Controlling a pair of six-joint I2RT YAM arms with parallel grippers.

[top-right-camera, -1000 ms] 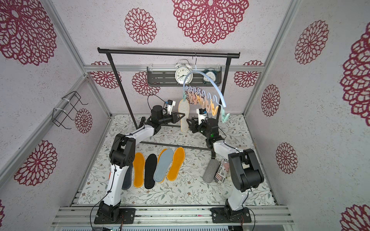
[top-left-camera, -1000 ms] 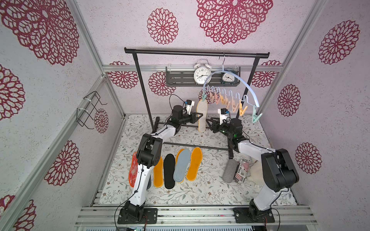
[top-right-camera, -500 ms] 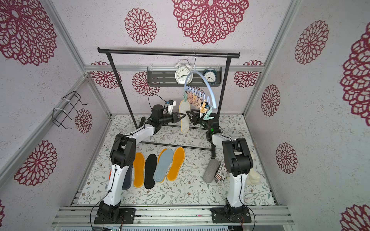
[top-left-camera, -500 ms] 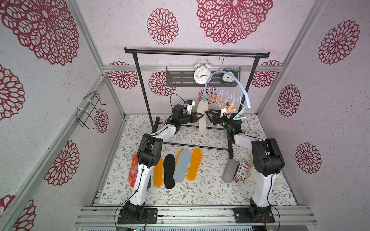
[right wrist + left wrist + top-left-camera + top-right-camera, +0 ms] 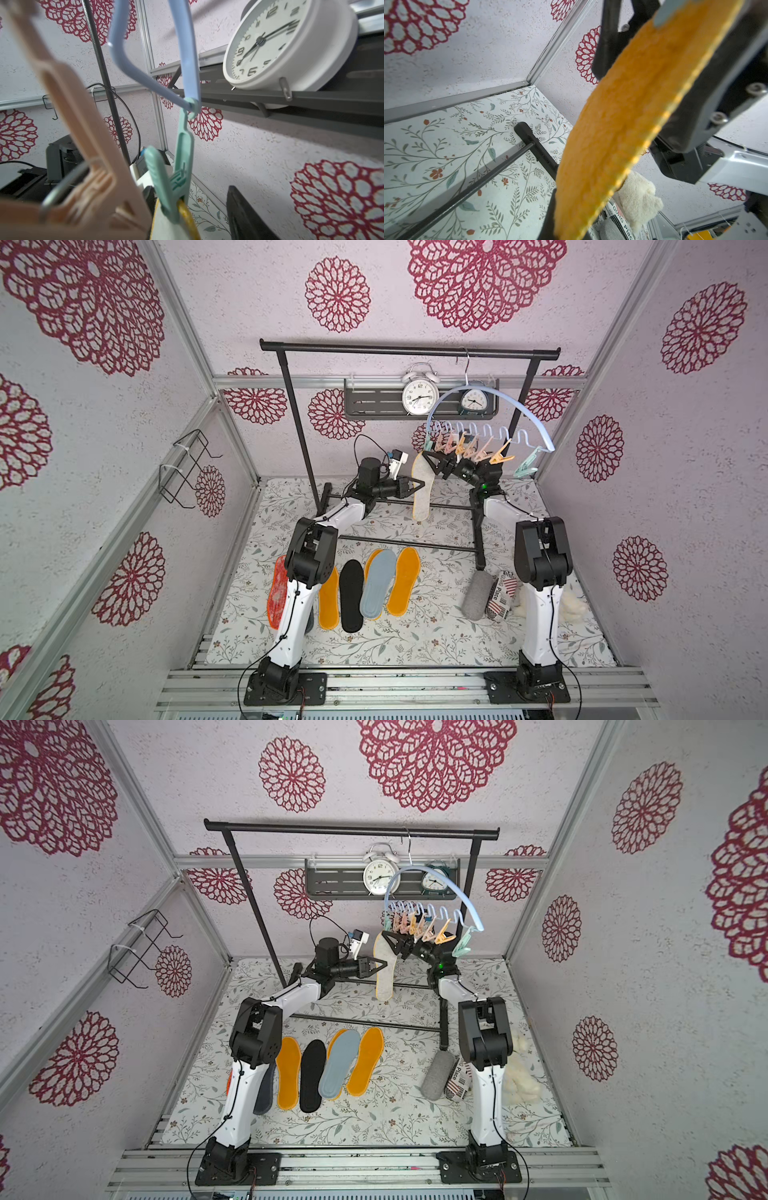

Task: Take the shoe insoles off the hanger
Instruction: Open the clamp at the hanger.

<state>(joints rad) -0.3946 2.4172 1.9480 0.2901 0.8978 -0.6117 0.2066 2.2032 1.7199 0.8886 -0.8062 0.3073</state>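
The pale blue hanger (image 5: 528, 416) (image 5: 459, 894) hangs by its hook from the black rack. A mint clothespin (image 5: 178, 176) at its end clamps one of the shoe insoles (image 5: 422, 489) (image 5: 384, 969), which has a beige back and a yellow face (image 5: 623, 124) and hangs upright. My left gripper (image 5: 417, 485) (image 5: 382, 965) (image 5: 571, 228) is shut on its middle. My right gripper (image 5: 430, 460) (image 5: 391, 940) (image 5: 195, 218) stands open, its jaws either side of the pin and the insole's top. Several other insoles (image 5: 378, 583) (image 5: 338, 1065) lie flat on the floor.
The black rack (image 5: 407, 350) spans the back, its foot bars on the floral mat. A shelf behind it holds a white clock (image 5: 286, 45). A grey felt roll (image 5: 476, 595), a printed packet and a white fluffy thing (image 5: 573, 603) lie by the right arm's base. A wire bracket (image 5: 183, 468) is on the left wall.
My right gripper has risen and moved back to the mint pin, its jaws spreading. The hanger swung and shifted. My left gripper kept its hold on the insole.
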